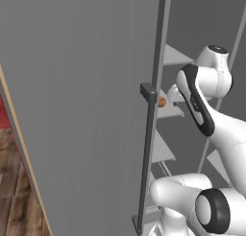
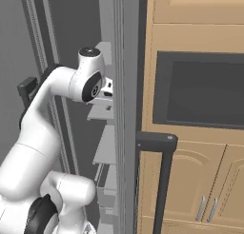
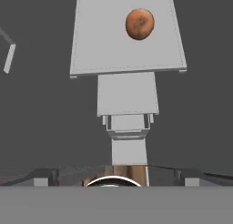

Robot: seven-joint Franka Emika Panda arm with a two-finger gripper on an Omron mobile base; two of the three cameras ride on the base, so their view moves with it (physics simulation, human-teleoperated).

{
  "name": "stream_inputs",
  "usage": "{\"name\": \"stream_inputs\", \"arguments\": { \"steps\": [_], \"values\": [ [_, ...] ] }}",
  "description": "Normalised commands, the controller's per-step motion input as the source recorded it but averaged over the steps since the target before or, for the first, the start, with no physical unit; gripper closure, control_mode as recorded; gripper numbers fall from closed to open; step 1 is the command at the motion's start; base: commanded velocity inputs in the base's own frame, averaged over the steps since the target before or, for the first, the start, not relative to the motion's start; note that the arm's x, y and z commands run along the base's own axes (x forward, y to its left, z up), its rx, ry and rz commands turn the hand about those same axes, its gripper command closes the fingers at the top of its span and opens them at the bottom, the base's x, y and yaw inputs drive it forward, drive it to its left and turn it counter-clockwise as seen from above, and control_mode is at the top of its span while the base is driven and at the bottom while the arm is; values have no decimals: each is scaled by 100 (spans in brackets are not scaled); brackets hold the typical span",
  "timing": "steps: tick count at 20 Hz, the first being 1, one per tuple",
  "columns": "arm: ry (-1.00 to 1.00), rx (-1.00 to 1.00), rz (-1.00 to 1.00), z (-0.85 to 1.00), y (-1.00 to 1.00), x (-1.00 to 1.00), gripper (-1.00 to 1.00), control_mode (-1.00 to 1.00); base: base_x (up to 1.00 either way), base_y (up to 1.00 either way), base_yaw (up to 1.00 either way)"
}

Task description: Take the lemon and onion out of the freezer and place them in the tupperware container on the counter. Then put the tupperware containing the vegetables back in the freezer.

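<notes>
The onion (image 3: 139, 23), a small round orange-red ball, lies on a light grey shelf (image 3: 104, 45) inside the freezer (image 1: 77, 110). From the left base it peeks out (image 1: 162, 101) just behind the open door's dark bar handle (image 1: 146, 158). My gripper (image 3: 116, 175) is inside the freezer compartment, above the shelves and apart from the onion. It is open, with its tips set wide and nothing between them. The white hand (image 2: 107, 88) shows past the arm's wrist. The lemon, the tupperware container and the counter are out of view.
The open freezer door stands close on the arm's left. Lower shelves (image 3: 128, 93) step down under the onion's shelf. To the right are wooden cabinets (image 2: 190, 180) with a dark built-in panel (image 2: 205, 90) and another dark bar handle (image 2: 164, 180).
</notes>
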Motion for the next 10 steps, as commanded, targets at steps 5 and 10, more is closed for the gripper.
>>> {"name": "stream_inputs", "arguments": {
  "steps": [5,10],
  "values": [
    [0,0,0,-36,-1,68,-100,-100,0,0,0],
    [-3,0,0,-37,-4,56,-100,-100,0,0,0]
  ]
}}
